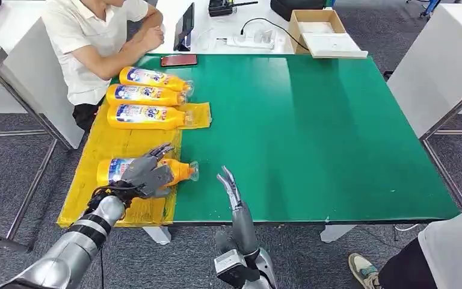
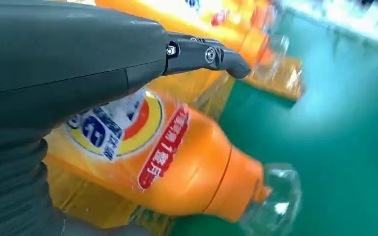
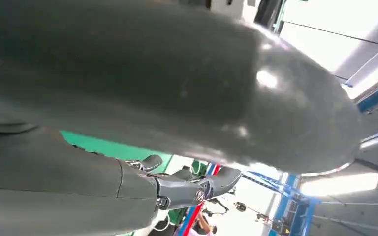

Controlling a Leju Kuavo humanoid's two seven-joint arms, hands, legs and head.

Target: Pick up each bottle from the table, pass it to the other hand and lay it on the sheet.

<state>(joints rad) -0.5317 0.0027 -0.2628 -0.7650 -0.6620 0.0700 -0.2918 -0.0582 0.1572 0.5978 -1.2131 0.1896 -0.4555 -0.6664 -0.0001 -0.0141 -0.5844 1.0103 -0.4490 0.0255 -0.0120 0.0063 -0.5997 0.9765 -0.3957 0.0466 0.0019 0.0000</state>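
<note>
Left hand [image 1: 147, 175] moves over the fourth bottle [image 1: 177, 171], fingers open, having laid it on the sheet [image 1: 105, 144] below three others. Right hand [image 1: 230, 186] hovers empty, fingers straight, over the surface [image 1: 313, 132]. Next, I judge: move on away from it.

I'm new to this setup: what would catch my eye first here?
The big green table, with a crinkled yellow plastic sheet on its left side carrying four lying orange bottles. The robot's left hand moves open above the nearest orange bottle; the right hand hovers open beside it.
</note>
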